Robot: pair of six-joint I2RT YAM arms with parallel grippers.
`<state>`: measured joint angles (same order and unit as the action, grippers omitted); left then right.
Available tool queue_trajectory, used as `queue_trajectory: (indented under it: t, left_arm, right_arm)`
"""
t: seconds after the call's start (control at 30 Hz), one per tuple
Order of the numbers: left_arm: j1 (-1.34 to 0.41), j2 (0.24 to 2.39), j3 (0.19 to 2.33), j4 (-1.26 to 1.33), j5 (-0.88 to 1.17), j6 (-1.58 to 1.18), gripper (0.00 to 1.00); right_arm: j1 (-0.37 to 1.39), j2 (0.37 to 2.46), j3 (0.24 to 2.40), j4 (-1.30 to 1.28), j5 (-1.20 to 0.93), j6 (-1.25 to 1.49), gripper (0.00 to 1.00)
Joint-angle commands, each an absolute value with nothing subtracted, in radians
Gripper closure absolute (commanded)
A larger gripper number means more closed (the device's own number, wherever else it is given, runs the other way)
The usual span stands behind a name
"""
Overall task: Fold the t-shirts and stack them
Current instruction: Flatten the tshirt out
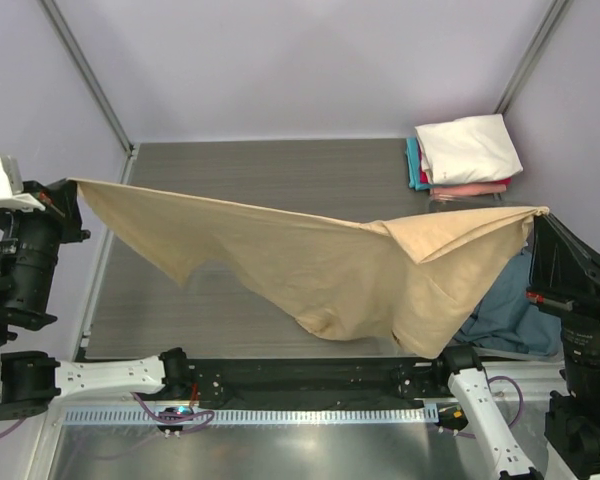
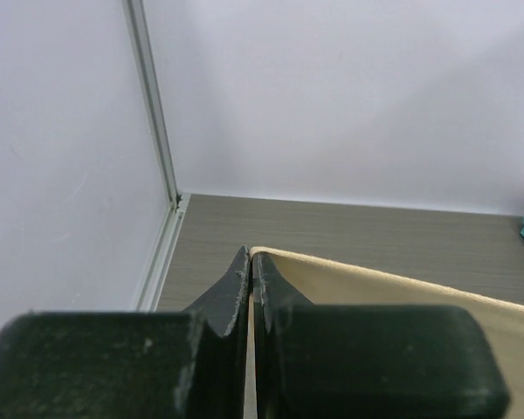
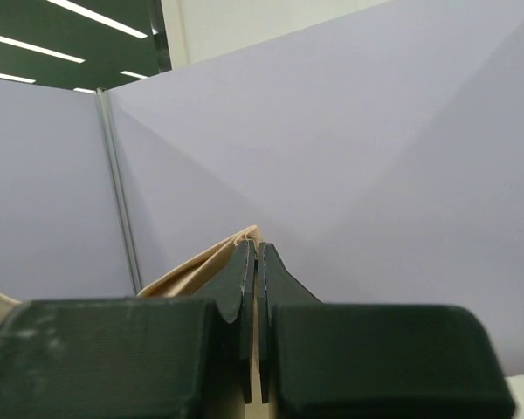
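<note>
From above, my left gripper (image 1: 72, 197) and right gripper (image 1: 538, 213) are each pinched shut on a corner of the tan shirt (image 1: 320, 265). It hangs stretched between them over the table (image 1: 280, 165), with a blue shirt (image 1: 505, 315) crumpled below my right fingers and a folded stack (image 1: 467, 152) beyond them. In the left wrist view my fingers (image 2: 275, 288) are closed, the tan edge running off to their right. In the right wrist view my fingers (image 3: 279, 279) are closed on a tan fold that peeks up at their tips and falls to their left.

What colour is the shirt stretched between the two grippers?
Tan; the shirt shows best in the top external view.
</note>
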<state>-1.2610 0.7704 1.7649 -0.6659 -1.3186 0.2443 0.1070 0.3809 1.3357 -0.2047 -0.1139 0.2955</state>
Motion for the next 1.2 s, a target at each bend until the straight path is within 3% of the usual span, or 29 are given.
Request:
queue_trajectory:
  t: [0.0, 0.4, 0.6, 0.73, 0.87, 0.97, 1.0, 1.1, 1.17]
  left_arm:
    - [-1.256, 0.768, 1.812, -0.601, -1.335, 0.321, 1.0]
    - [-1.201, 0.851, 1.968, -0.493, -1.137, 0.494, 1.0]
    - [-1.207, 0.952, 1.896, -0.243, -1.158, 0.768, 1.0]
    - [-1.207, 1.017, 1.859, -0.189, -1.147, 0.77, 1.0]
    - [-1.183, 1.031, 1.729, -0.169, -1.131, 0.697, 0.99]
    - [-0.963, 1.087, 1.664, -0.355, -0.996, 0.464, 0.99]
    - [-0.754, 1.15, 1.664, -0.421, -0.825, 0.287, 1.0]
    - [-0.326, 1.273, 1.632, -0.517, -0.518, 0.106, 1.0]
    - [-0.174, 1.469, 1.653, -0.532, -0.424, -0.024, 1.0]
  right_arm:
    - [0.104, 0.377, 1.4, -0.152, -0.098, 0.273, 0.99]
    - [0.104, 0.524, 1.682, -0.114, -0.11, 0.204, 0.99]
    - [0.103, 0.794, 1.879, -0.185, -0.11, 0.229, 0.99]
    - [0.104, 1.087, 2.049, -0.369, -0.118, 0.235, 0.99]
    - [0.104, 1.317, 2.019, -0.446, -0.153, 0.259, 0.99]
    - [0.107, 1.432, 1.799, -0.332, -0.137, 0.291, 0.99]
    - [0.107, 1.53, 1.786, -0.306, -0.126, 0.299, 0.99]
    - [0.112, 1.713, 1.853, -0.337, -0.114, 0.299, 0.99]
    - [0.126, 1.895, 1.972, -0.38, -0.043, 0.304, 0.99]
